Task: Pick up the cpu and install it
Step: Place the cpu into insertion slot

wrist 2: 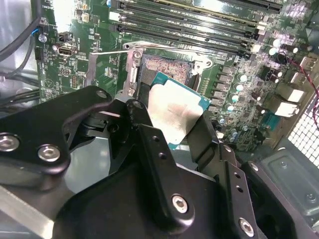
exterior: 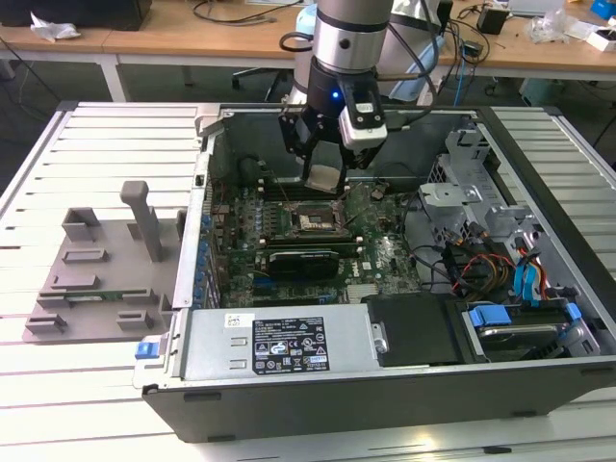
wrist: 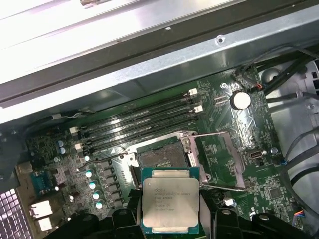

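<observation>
Inside the open computer case (exterior: 539, 385), over the motherboard (exterior: 380, 255), my pincer (exterior: 324, 159) is clamped on the single cpu (exterior: 322, 177), one finger on each of two opposite edges. In both wrist views I see the cpu (wrist: 170, 200) as a flat square chip with a silvery-grey metal lid, faint print on top and a thin green rim. It hangs clear of the board, just beside the one socket (wrist: 162, 159), which lies uncovered. I count four long memory slots (wrist: 139, 122) beyond the socket. One grey tray (exterior: 96, 269) sits on the slatted surface (exterior: 106, 135) at the exterior view's left.
</observation>
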Controlling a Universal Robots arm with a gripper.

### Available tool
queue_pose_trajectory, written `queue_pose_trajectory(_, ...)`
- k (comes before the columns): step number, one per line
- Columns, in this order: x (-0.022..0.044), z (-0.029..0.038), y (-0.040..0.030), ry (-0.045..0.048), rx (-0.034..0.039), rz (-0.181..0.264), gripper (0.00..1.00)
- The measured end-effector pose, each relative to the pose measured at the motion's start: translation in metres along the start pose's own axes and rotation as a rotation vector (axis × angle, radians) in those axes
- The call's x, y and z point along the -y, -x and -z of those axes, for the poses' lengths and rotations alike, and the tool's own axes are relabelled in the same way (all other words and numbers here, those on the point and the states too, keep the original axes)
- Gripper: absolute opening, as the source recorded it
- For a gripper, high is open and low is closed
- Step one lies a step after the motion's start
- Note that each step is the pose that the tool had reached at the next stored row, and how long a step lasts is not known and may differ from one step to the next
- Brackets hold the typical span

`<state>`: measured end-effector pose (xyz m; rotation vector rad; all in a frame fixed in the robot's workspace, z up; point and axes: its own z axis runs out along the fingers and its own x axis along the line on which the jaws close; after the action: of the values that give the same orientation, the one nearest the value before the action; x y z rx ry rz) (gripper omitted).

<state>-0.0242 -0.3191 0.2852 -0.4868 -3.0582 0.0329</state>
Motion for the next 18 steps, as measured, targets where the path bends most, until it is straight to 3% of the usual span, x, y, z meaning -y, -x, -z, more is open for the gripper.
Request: queue_pose_trajectory(18,0.0000,0.0000,0.0000,0.0036,-0.0026,-0.089,0.55)
